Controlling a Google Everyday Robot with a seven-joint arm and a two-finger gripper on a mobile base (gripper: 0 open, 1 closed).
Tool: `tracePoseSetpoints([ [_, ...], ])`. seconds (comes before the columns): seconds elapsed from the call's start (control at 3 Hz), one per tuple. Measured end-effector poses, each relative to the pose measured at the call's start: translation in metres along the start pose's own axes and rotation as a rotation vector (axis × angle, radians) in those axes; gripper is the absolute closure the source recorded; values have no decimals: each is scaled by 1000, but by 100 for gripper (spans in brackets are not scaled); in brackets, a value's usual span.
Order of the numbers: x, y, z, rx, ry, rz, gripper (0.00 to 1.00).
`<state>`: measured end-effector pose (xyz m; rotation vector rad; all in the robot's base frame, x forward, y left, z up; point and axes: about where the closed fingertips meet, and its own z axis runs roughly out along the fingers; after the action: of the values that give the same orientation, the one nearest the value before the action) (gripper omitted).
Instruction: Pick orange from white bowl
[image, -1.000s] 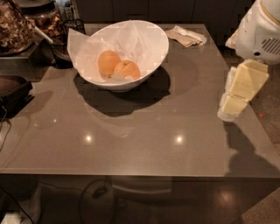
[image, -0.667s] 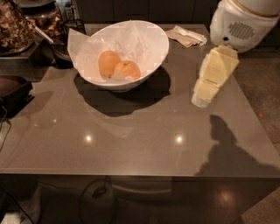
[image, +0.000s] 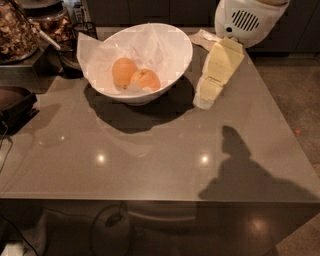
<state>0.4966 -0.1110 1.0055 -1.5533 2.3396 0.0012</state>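
Note:
The white bowl (image: 170, 75), lined with crumpled white paper, stands at the back of the grey table. Two fruits lie in it. The orange (image: 146, 80) is the round, deeper orange one on the right, with a pale shiny patch. The taller, paler yellow-orange fruit (image: 123, 72) touches it on the left. My gripper (image: 204, 101) hangs from the white arm housing (image: 250, 20) at the upper right. Its cream-coloured fingers point down and left, just right of the bowl's rim, above the table.
A crumpled paper napkin (image: 205, 37) lies to the right of the bowl. Jars and a black wire holder (image: 75, 45) stand at the back left. A dark tray (image: 15, 102) sits at the left edge. The arm's shadow (image: 240, 165) falls on the table's front right.
The arm and gripper have moved left from the table's right edge toward the bowl. The bowl and fruits have not moved.

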Motion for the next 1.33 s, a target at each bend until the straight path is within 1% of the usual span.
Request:
tracePoseSetpoints([
  [0.33, -32, -8, 12, -35, -51, 10, 0],
  [0.67, -104, -28, 51, -98, -47, 20, 0],
  [1.0, -110, -30, 51, -85, -70, 17, 0],
  [1.33, -136, -37, 65, -134, -118, 60, 0],
])
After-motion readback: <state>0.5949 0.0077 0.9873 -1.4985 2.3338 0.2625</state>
